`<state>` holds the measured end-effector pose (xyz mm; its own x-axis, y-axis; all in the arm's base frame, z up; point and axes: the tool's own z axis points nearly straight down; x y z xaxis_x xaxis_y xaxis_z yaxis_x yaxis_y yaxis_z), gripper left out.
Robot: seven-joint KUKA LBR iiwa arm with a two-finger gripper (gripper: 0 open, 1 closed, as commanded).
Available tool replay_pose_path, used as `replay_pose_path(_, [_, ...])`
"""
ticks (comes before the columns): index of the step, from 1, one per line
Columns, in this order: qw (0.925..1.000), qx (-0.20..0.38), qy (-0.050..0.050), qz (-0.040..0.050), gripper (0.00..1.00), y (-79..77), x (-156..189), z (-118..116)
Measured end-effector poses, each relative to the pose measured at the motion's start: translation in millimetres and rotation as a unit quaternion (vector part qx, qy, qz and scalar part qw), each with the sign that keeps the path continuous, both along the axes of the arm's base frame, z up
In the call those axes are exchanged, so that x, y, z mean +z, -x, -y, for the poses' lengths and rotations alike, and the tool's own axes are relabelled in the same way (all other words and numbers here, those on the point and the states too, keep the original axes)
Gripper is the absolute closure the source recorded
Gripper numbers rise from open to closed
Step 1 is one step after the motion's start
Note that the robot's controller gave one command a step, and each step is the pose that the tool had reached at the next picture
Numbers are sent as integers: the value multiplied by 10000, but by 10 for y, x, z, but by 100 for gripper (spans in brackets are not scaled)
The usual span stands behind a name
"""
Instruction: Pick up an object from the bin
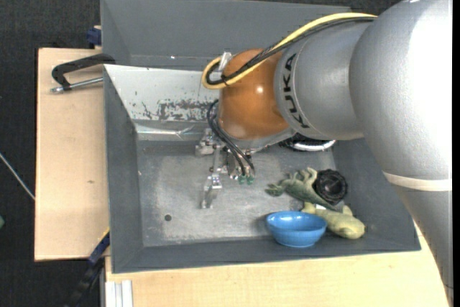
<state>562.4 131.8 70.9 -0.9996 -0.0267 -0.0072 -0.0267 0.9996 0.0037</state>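
Grey metal floor of the bin lies bare under the gripper, which hangs low and close to the bottom. How far it is open cannot be told, and nothing shows in its hold. The things to pick lie well off to its arm side: a green soft toy nearest, a black round piece touching the toy beyond it, and a blue bowl by the front wall with a yellowish lump beside it. The likely failure is closing on nothing, since no thing lies below the tool. Pressing lower could scrape the floor, and a sideways sweep might push the toy instead of taking it.
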Motion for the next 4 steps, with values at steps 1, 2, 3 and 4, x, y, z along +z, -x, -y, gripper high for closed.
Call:
replay_pose_path(1, [9997,234,12,19,0,169,32,858])
replay_pose_path(2, [9842,1767,19,43,0,222,31,1079])
replay_pose_path(3, [9721,2343,36,31,0,247,19,2015])
replay_pose_path(4, [9718,2359,29,55,100,228,32,1977])
